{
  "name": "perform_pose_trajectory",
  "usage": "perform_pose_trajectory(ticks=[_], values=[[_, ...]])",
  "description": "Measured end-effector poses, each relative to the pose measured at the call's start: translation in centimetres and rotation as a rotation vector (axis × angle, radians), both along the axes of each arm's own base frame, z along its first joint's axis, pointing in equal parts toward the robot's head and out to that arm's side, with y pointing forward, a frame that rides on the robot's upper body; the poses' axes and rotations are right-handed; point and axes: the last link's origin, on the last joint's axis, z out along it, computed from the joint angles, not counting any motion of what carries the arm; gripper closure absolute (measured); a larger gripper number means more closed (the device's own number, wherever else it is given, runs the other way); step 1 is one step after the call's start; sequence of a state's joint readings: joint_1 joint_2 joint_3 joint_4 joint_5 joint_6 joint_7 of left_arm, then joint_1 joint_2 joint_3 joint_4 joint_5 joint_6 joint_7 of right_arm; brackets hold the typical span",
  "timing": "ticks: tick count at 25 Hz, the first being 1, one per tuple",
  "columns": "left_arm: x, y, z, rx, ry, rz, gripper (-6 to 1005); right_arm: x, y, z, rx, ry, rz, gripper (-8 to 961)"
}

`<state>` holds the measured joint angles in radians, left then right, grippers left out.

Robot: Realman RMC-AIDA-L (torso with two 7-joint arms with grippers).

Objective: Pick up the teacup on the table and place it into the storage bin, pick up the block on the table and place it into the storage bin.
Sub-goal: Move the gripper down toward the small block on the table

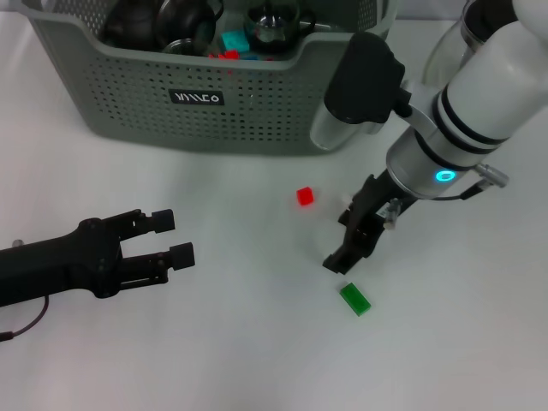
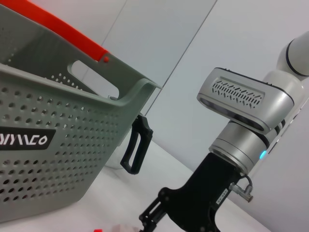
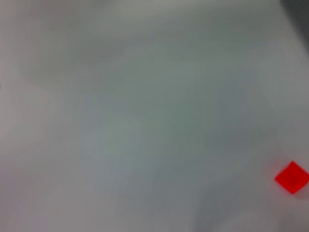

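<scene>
The grey-green storage bin [image 1: 257, 94] stands at the back of the table, its perforated wall also in the left wrist view [image 2: 58, 145]. Dark glassware and cyan and red blocks lie inside it; I cannot pick out the teacup among them. On the white table a small red block [image 1: 305, 196] [image 3: 291, 177] lies in front of the bin, and a green block [image 1: 355, 299] lies nearer the front. My right gripper [image 1: 339, 241] hangs open between the two blocks, just above the green one, holding nothing. At the lower left my left gripper [image 1: 174, 238] rests open and empty.
A clear glass vessel [image 1: 445, 47] stands right of the bin behind my right arm; its black handle [image 2: 136, 145] shows past the bin's corner. A small whitish piece [image 1: 347, 205] lies beside the right gripper. Bare white table spreads between the two grippers.
</scene>
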<state>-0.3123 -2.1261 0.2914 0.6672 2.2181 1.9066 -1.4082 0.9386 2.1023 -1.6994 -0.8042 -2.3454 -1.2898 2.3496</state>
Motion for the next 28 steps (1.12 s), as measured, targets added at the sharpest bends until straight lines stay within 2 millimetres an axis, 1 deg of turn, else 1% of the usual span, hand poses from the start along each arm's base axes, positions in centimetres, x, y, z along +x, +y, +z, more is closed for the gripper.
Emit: perform_pose_trajectory(ticks=[7, 11, 15, 19, 24, 28], values=[[0.1, 0.2, 0.0, 0.000, 0.000, -0.005, 182, 0.6, -0.6, 0.6, -0.024, -0.031, -0.062, 223], [0.2, 0.2, 0.0, -0.001, -0.001, -0.007, 182, 0.8, -0.4, 0.9, -0.004, -0.055, -0.074, 230], [0.2, 0.2, 0.0, -0.001, -0.003, -0.007, 182, 0.4, 0.2, 1.3, 0.028, -0.021, -0.089, 236], [0.1, 0.2, -0.1, -0.001, -0.003, -0.005, 182, -0.1, 0.4, 1.8, 0.059, -0.007, -0.143, 242], [0.0, 0.1, 0.0, 0.003, -0.004, 0.001, 183, 0.1, 0.4, 2.8, 0.133, -0.091, -0.248, 251], [-0.1, 0.1, 0.1, 0.006, -0.001, 0.005, 183, 0.2, 0.3, 3.1, 0.172, -0.132, -0.305, 257]])
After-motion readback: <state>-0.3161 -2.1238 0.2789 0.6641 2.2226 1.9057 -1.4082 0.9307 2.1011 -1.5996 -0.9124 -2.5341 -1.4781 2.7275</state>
